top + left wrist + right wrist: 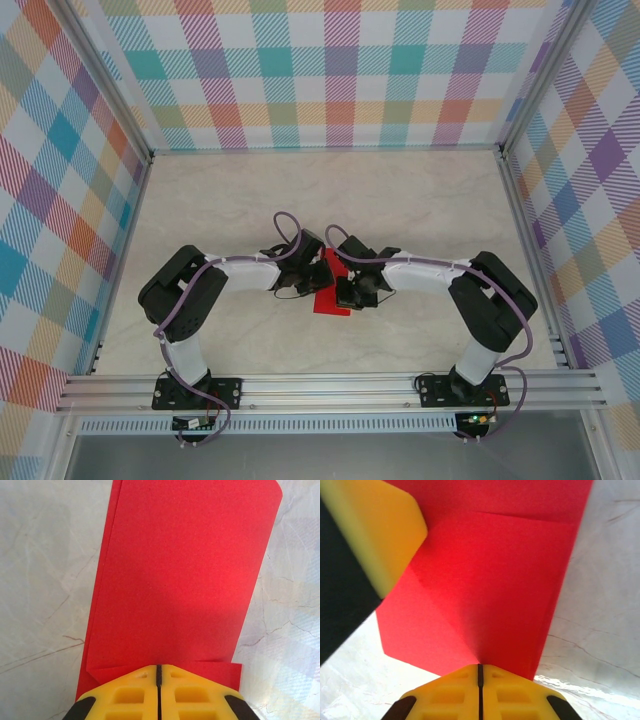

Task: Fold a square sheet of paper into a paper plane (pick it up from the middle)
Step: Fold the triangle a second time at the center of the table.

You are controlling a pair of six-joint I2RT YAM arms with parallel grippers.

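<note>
Paper (pixel 327 302), folded, on desk (pixel 420 200) from above; left tool (pixel 314 264) at its 11 o'clock, right tool (pixel 346 290) at 3. Left wrist: clamped shut on paper's 6 o'clock edge. Right wrist: likewise pinching a creased edge. Probably mid-fold; next, aligning edges, then pressing the crease.

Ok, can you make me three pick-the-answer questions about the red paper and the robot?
1. Where is the paper? A) by the back wall B) in the middle of the table C) on an arm's base
2. What colour are the left fingers? A) blue B) green C) yellow
3. How are the right fingers? A) shut on the paper B) wide open C) shut on nothing
Answers: 1 B, the top view shows it mid-table; 2 C, they look yellow up close; 3 A, the paper runs into their closed tips.
</note>
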